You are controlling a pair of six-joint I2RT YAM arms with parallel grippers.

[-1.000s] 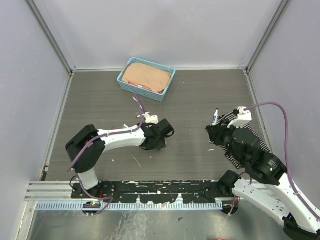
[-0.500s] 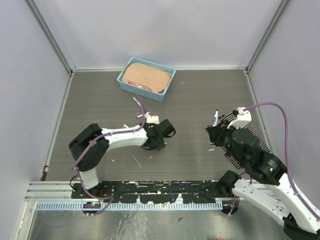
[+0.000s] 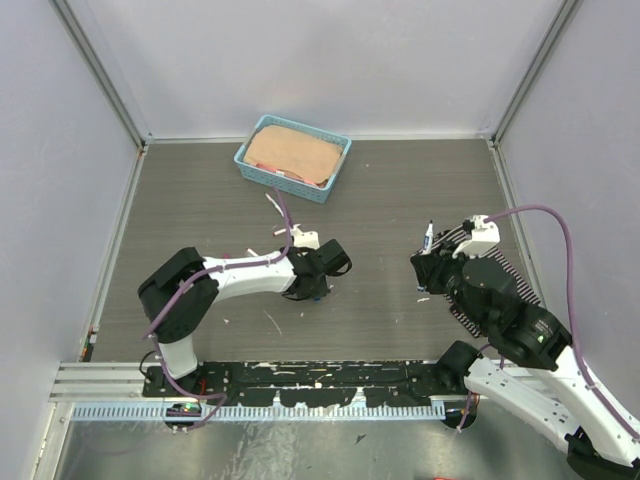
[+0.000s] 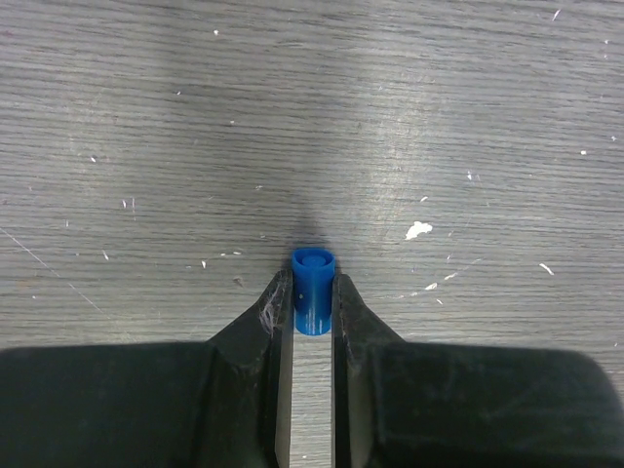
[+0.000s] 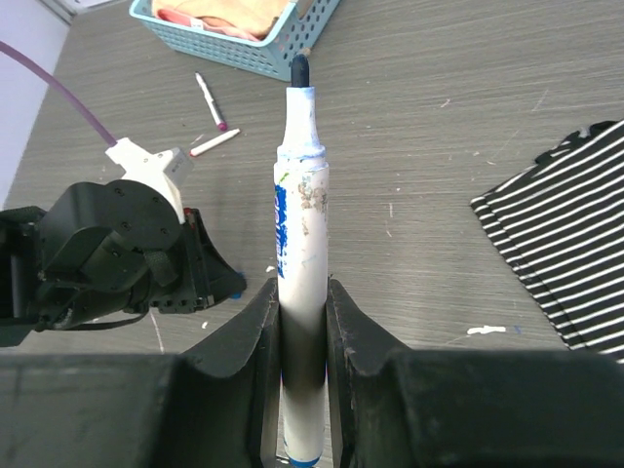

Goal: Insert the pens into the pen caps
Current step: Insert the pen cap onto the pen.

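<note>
The left gripper point(image 4: 314, 298) is pinching the small blue plastic cap point(image 4: 314, 281) near the grey table's point(image 3: 400, 190) middle. Its mouth is left exposed, seemingly ready for the blue-smeared white marker pen point(image 5: 301, 224), which the right gripper point(image 5: 302, 297) is clamping.

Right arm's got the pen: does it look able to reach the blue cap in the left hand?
Probably yes: nothing stands between the right hand and the left hand, which grips the blue cap, open end outward.
</note>
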